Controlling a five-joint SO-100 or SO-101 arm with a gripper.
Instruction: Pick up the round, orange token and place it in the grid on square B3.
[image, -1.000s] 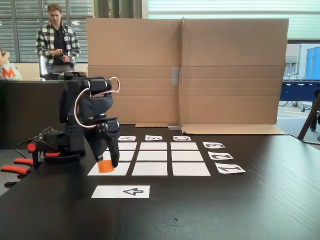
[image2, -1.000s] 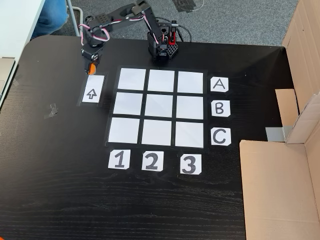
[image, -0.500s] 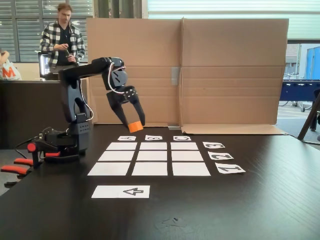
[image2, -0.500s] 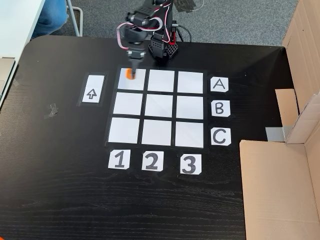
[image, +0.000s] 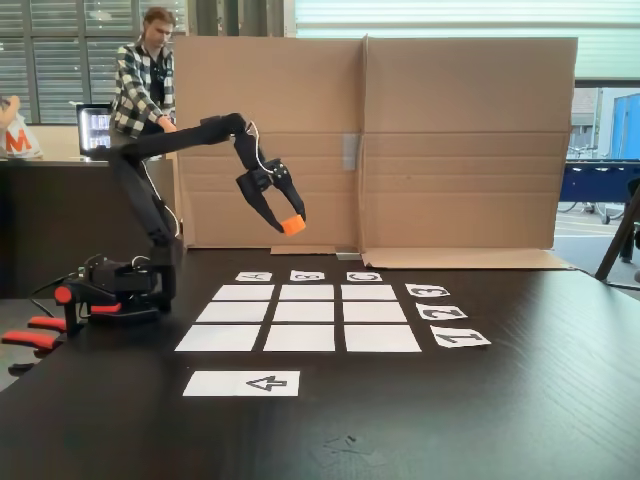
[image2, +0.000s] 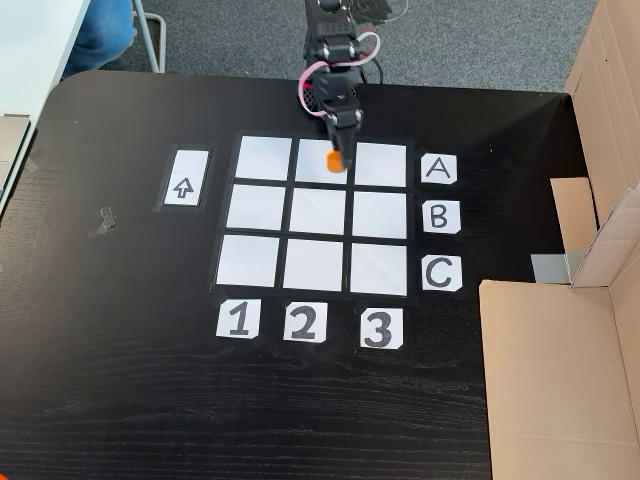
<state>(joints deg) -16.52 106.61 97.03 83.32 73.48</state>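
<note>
Up in the air, the fingers (image: 288, 222) are clamped on the token (image: 292, 225), carried high above the black bench (image: 520, 400) with cardboard behind it. In the fixed view from above, the token (image2: 333, 160) sits over the grid (image2: 255, 207), in the right half of its top-middle cell. Square B3 (image2: 379, 214) lies at about five o'clock from the token, blank, beside card B (image2: 441, 216).
</note>
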